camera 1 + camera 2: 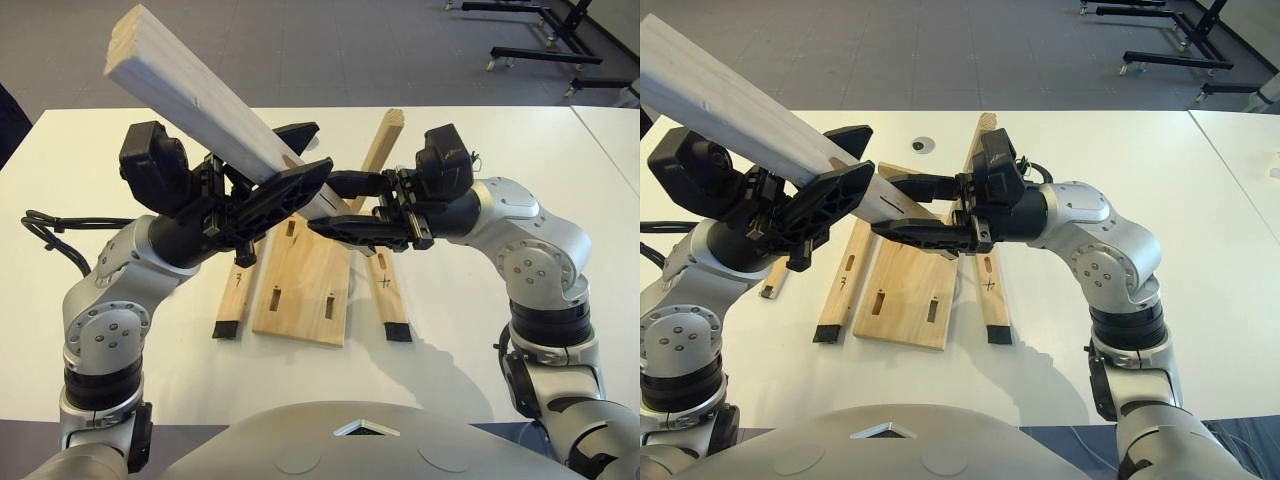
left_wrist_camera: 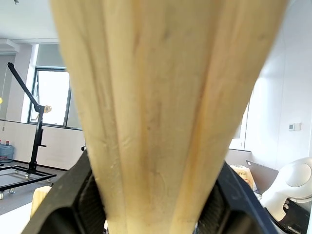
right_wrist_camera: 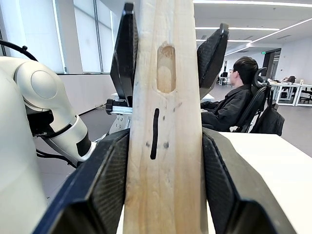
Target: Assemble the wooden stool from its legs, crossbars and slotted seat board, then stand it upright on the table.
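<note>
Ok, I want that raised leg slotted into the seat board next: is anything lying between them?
Nothing visible does. The leg hangs tilted over the seat board, whose visible slots are bare. Two other legs lie beside the board, not on it. Its far part is hidden behind the jaws.

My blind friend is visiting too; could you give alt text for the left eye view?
The left tool and right tool grip one long wooden leg tilted above a white table. Below lie a slotted seat board and two more legs.
</note>
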Controlling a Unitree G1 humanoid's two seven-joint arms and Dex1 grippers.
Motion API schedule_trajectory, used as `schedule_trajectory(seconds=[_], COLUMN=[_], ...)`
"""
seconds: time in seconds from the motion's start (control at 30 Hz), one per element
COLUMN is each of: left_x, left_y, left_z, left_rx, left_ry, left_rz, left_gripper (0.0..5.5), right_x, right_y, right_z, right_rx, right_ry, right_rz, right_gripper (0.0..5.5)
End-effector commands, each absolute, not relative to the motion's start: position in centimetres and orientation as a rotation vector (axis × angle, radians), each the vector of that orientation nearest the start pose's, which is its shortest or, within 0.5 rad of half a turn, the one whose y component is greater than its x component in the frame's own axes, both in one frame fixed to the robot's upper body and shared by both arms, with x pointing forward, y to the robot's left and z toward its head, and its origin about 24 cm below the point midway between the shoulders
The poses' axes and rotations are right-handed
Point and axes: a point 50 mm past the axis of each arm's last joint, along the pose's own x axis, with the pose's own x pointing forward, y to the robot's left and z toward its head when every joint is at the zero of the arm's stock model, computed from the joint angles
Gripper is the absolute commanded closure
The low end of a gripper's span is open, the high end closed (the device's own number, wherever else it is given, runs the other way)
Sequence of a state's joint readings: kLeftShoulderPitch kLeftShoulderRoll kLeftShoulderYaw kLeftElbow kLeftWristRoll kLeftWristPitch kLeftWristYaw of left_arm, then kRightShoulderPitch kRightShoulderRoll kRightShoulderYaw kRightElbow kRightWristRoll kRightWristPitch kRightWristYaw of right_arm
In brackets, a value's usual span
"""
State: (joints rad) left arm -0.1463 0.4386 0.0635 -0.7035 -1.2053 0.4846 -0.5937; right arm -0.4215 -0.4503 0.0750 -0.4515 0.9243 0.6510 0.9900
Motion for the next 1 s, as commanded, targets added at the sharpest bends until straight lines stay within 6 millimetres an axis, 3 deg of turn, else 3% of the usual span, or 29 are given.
schedule_trajectory(seconds=[0.03,0.3,0.5,0.73,1.0], left_x=[19.4,19.6,20.0,20.5,23.1], left_y=[12.8,12.9,14.0,16.1,18.2], left_z=[20.4,20.2,19.4,18.0,14.5], left_rx=[-0.467,-0.472,-0.391,-0.086,0.207], left_ry=[-0.336,-0.335,-0.311,-0.307,-0.213], left_rz=[-1.278,-1.256,-1.197,-1.109,-1.032], left_gripper=[3.45,3.47,3.47,3.47,3.47], right_x=[23.3,23.5,23.4,25.3,27.5], right_y=[-10.7,-11.6,-13.7,-15.0,-15.4], right_z=[20.7,21.4,24.3,27.2,27.7], right_rx=[0.149,0.129,0.210,0.211,0.178], right_ry=[-0.205,-0.237,-0.354,-0.505,-0.553], right_rz=[1.587,1.566,1.532,1.315,1.106], right_gripper=[2.83,1.39,0.49,0.41,0.41])
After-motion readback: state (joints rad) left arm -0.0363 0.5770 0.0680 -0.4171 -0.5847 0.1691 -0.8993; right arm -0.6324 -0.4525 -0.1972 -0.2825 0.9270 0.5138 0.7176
